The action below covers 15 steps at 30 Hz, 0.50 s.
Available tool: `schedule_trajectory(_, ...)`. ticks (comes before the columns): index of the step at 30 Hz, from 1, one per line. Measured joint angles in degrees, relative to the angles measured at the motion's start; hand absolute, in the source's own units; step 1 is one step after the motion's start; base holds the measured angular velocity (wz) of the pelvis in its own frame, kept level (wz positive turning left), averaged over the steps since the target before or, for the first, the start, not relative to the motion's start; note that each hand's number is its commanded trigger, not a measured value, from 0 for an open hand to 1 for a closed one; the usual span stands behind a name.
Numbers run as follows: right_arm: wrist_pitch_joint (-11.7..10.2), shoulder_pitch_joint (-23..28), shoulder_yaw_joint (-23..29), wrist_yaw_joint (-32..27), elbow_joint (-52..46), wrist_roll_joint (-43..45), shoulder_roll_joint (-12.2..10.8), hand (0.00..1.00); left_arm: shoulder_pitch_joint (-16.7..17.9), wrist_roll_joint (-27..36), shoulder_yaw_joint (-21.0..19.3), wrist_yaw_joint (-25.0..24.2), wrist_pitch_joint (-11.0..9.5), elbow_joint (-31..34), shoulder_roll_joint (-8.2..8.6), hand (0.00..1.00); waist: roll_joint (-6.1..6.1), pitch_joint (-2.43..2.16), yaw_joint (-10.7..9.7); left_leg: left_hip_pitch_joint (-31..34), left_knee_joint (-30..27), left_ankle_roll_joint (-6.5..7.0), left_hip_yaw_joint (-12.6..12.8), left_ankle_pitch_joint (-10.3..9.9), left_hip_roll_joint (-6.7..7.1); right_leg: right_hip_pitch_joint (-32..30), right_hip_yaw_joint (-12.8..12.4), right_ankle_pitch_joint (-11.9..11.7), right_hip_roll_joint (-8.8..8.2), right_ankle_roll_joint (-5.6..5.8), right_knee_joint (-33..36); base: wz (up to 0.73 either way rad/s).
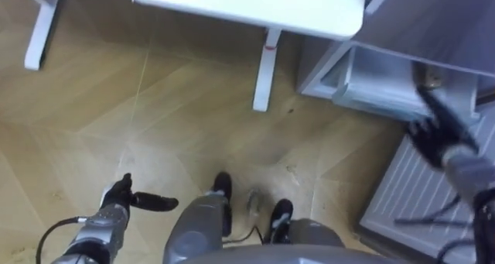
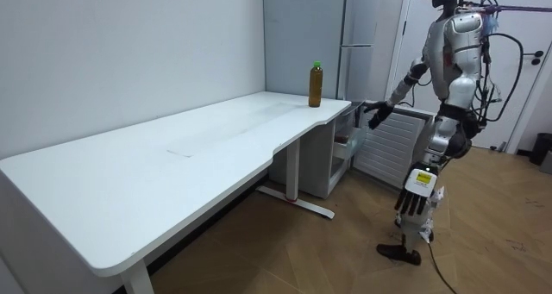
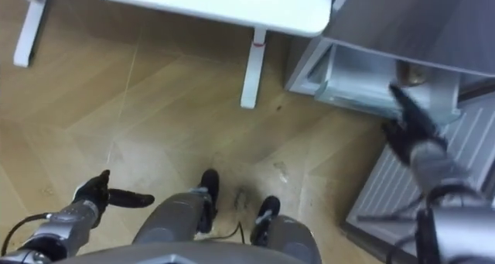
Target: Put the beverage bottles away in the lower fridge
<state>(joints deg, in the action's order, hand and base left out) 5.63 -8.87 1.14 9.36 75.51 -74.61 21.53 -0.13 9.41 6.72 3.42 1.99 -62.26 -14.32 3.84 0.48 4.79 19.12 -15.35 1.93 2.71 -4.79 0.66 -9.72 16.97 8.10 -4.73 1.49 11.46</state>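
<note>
Now, step: at the grey lower fridge (image 1: 371,82), seemingly having just put a drink in; no drink in either hand.
Drink: amber bottle with green cap (image 2: 316,84), upright on the white bench (image 2: 129,173), at the fridge end.
Right hand (image 1: 437,128): fingers straight and apart, reaching at the fridge.
Left hand (image 1: 124,196): low at its side, fingers loose, empty.
Next: probably a turn to the bench and a firm wrap round the bottle.

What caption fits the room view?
Robot beside the fridge's open lower door, open right hand extended toward it; bottle stands on the table.
</note>
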Motion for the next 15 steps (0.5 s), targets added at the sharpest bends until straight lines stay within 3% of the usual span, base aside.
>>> schedule_trajectory(4, 0.1, 6.6, -2.0, 1.1, 1.9, 6.5, -3.3, 0.00, 3.6, -0.3, -0.1, 0.4, -1.2, 0.5, 0.71, 0.00, -0.71, -0.44, -0.7, -6.3, 2.8, -0.38, 1.1, -0.3, 0.03, 4.9, -1.1, 0.7, 0.04, 0.06, -1.2, -0.13)
schedule_trajectory(6, 0.0, 9.2, -2.1, 1.7, 2.3, 9.3, -5.2, 0.00, 5.2, -0.4, -1.9, 1.4, -1.3, 0.5, 1.90, 0.00, -1.02, -0.58, -1.6, -8.5, 3.6, -0.57, 1.1, -0.4, 0.09, 6.8, -1.1, 1.0, 0.10, 0.12, -1.9, -0.03)
schedule_trajectory(9, 0.1, 12.2, -4.4, 1.8, 2.5, 15.8, -8.4, 0.00, 7.0, -0.6, -2.4, 1.9, -1.3, 0.5, 2.38, 0.00, -0.97, -0.43, -2.2, -11.1, 3.9, -1.07, 1.4, -0.8, -0.10, 8.9, -1.2, 2.0, 0.14, -0.10, -1.9, -0.03)
schedule_trajectory(15, -0.8, 12.9, -5.4, -0.2, 2.6, 29.9, -10.1, 0.00, 7.6, -1.7, -3.1, 3.9, -1.9, 0.4, 3.14, 0.00, -1.45, -0.13, -3.5, -13.1, 4.3, -1.16, 1.3, -1.2, 0.06, 11.1, -1.2, 2.2, 0.19, 0.07, -2.7, 0.00)
